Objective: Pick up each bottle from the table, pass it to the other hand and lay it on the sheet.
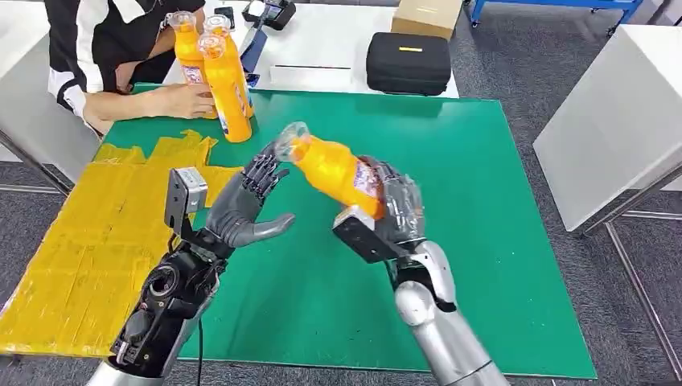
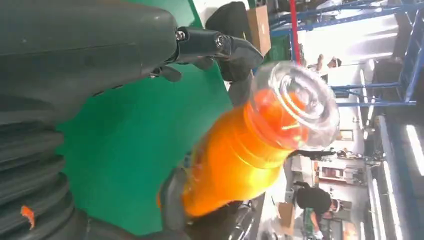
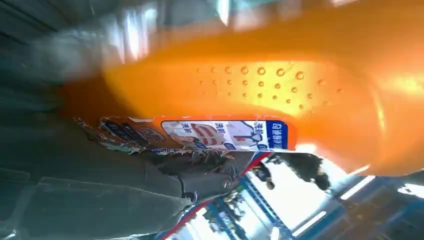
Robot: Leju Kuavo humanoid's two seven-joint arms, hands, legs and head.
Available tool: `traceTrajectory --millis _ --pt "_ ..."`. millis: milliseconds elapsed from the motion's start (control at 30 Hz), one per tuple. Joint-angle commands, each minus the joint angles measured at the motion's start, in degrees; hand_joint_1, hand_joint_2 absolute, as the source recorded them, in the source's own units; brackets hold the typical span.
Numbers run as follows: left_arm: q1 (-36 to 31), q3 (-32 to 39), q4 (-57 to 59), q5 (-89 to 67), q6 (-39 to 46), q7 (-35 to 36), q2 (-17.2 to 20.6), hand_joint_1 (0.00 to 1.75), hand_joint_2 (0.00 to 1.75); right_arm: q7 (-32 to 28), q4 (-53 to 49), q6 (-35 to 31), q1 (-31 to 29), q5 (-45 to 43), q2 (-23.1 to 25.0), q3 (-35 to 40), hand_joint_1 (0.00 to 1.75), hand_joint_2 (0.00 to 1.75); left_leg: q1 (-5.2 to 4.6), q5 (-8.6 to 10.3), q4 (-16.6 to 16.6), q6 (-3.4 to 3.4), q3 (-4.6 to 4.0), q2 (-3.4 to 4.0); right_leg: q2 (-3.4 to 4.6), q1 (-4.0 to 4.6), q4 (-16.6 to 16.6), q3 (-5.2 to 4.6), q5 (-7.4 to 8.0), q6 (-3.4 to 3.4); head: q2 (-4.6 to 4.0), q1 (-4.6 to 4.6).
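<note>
One bottle (image 1: 334, 170) of orange laundry cleaner is in the air above the green surface (image 1: 482, 241), held around its lower half by the right hand (image 1: 386, 211), with its clear cap tilted up and to the left. The left hand (image 1: 245, 205) waits just beside that cap, spread and holding nothing, palm turned toward the bottle; whether its fingertips (image 1: 265, 173) already brush the neck cannot be told. The step in hand looks like the pass from right to left. To do it well, the left hand should close around the bare upper body and neck, clear of the right hand's fingers, and the right should let go only once that grip is firm, since the smooth plastic could slip. The yellow sheet (image 1: 88, 241) lies at the left. Three more bottles (image 1: 217, 76) stand at the far left, steadied by a person's hand (image 1: 181, 100).
</note>
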Motion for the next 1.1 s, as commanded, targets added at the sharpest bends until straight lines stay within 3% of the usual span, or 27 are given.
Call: traceTrajectory --millis 33,133,200,467,667,800,833,867,933,1100 --pt "-4.4 -1.8 7.1 2.3 -0.3 0.6 0.1 0.00 1.75 -1.8 9.1 -2.0 -4.9 -1.5 2.8 7.7 1.75 1.75 0.04 -0.28 0.1 0.03 0.57 0.05 0.14 0.08 0.0 0.51 -0.22 -0.40 0.00 0.00" --pt "-4.4 -1.8 7.1 2.3 -0.3 0.6 0.1 0.00 1.75 -1.8 9.1 -2.0 -4.9 -1.5 3.0 7.8 1.75 1.75 0.02 -0.12 0.0 0.02 0.31 0.01 0.06 0.04 0.0 0.27 -0.10 -0.24 0.00 0.00" --pt "-4.6 -1.8 7.4 5.3 -1.9 1.0 0.0 0.00 1.75 -2.6 9.4 -1.3 -5.2 -2.2 3.2 9.7 1.75 1.75 0.03 -0.29 0.1 0.04 0.59 0.01 0.10 0.06 0.0 0.54 -0.25 -0.41 0.00 0.00" --pt "-5.6 -1.4 9.1 9.1 -1.0 1.9 -0.4 0.00 1.75 -2.5 12.6 3.0 -6.6 -3.4 5.3 18.6 1.75 1.75 0.04 -0.15 0.0 0.01 0.33 0.01 0.07 0.06 0.0 0.28 -0.13 -0.30 0.00 0.00" --pt "-5.6 -1.4 9.1 9.1 -1.0 1.9 -0.4 0.00 1.75 -2.5 12.7 2.9 -6.4 -3.3 5.5 18.9 1.75 1.75 0.04 -0.22 0.0 0.02 0.46 0.01 0.08 0.07 0.0 0.40 -0.19 -0.36 0.00 0.00" --pt "-5.1 -0.5 8.8 8.9 0.9 0.1 -0.8 0.05 1.75 -3.6 14.9 6.1 -7.8 -8.3 5.3 21.4 1.75 1.75 0.05 -0.14 0.0 0.01 0.32 -0.01 0.05 0.06 0.0 0.30 -0.12 -0.27 0.00 0.02" --pt "-4.9 0.1 8.7 9.5 1.2 -0.4 -1.0 1.61 1.75 -3.7 15.0 6.4 -7.9 -8.8 5.2 21.3 1.75 1.75 0.07 -0.24 0.0 0.01 0.49 -0.03 0.06 0.09 0.0 0.46 -0.22 -0.38 0.00 0.00" --pt "-4.8 0.4 8.5 9.6 1.5 -0.6 -1.2 1.75 1.75 -3.8 15.1 6.4 -8.0 -9.2 5.2 21.4 1.75 1.75 0.04 -0.12 0.0 0.01 0.29 -0.04 0.02 0.05 0.0 0.27 -0.11 -0.25 0.00 0.00" --pt "-4.6 0.8 8.2 10.1 1.8 -0.8 -1.3 1.75 1.75 -3.7 15.5 6.2 -8.4 -9.8 5.1 21.5 1.75 1.75 0.06 -0.30 0.1 0.02 0.58 -0.04 0.06 0.08 0.1 0.55 -0.28 -0.43 0.00 0.00" --pt "-4.6 1.2 8.8 10.1 2.7 -0.9 -1.4 1.75 1.75 -4.0 15.9 5.2 -8.7 -10.7 4.8 21.0 1.75 1.75 0.05 -0.14 0.0 0.02 0.32 -0.07 -0.03 0.06 0.0 0.30 -0.14 -0.26 0.00 0.00"
